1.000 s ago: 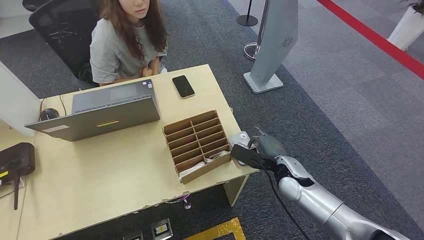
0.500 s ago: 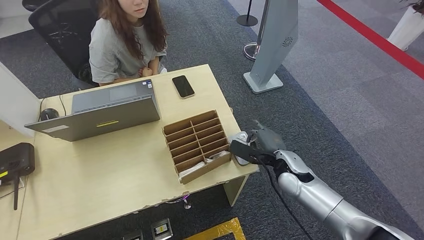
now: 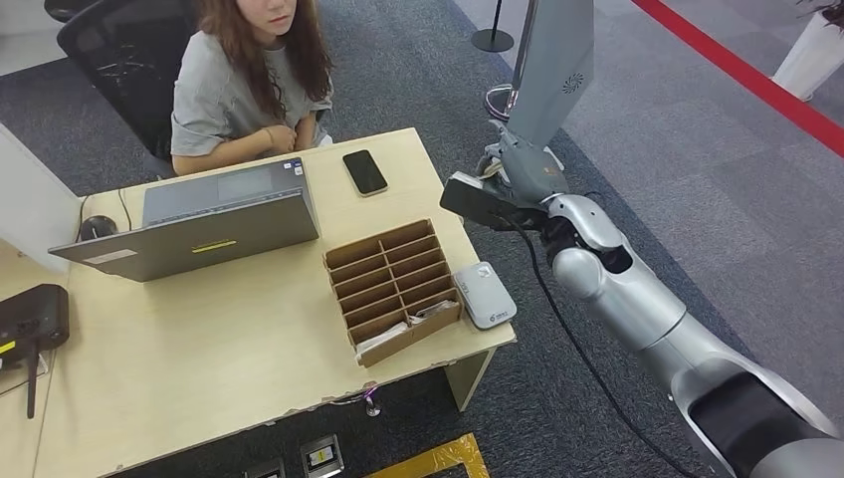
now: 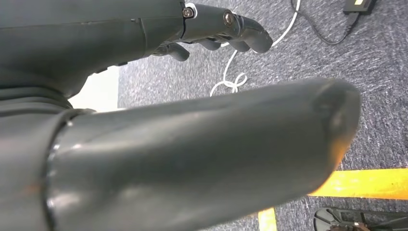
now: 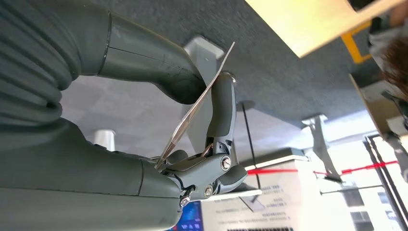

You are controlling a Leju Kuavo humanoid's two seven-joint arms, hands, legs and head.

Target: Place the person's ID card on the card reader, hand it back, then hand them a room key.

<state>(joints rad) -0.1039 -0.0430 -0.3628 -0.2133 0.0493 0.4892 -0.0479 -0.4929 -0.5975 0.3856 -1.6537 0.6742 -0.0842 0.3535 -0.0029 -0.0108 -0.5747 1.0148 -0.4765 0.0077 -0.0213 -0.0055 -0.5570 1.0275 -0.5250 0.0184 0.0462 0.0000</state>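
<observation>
The right hand (image 3: pixel 518 169) is pinching the ID card (image 5: pixel 195 108) between its thumb and a dark finger (image 5: pixel 222 110), the thin card showing edge-on in the right wrist view. In the head view this hand is hovering in the air just off the desk's (image 3: pixel 199 349) far right edge, raised above the desk top, with its silver arm reaching up from the lower right. The card reader (image 3: pixel 485 294), a small grey-white box, is lying on the desk's right edge, near the hand but apart from it, just beside the wooden divider box (image 3: pixel 393 289). A white card is sitting in the nearest slot of that box. Farther along the desk a phone (image 3: pixel 364 171) is lying beside the laptop (image 3: pixel 199 224), and a person (image 3: pixel 244 85) in a grey shirt is sitting behind it. The left hand (image 4: pixel 211 29) is hanging over grey carpet, its fingers gently curled and apart, holding nothing.
</observation>
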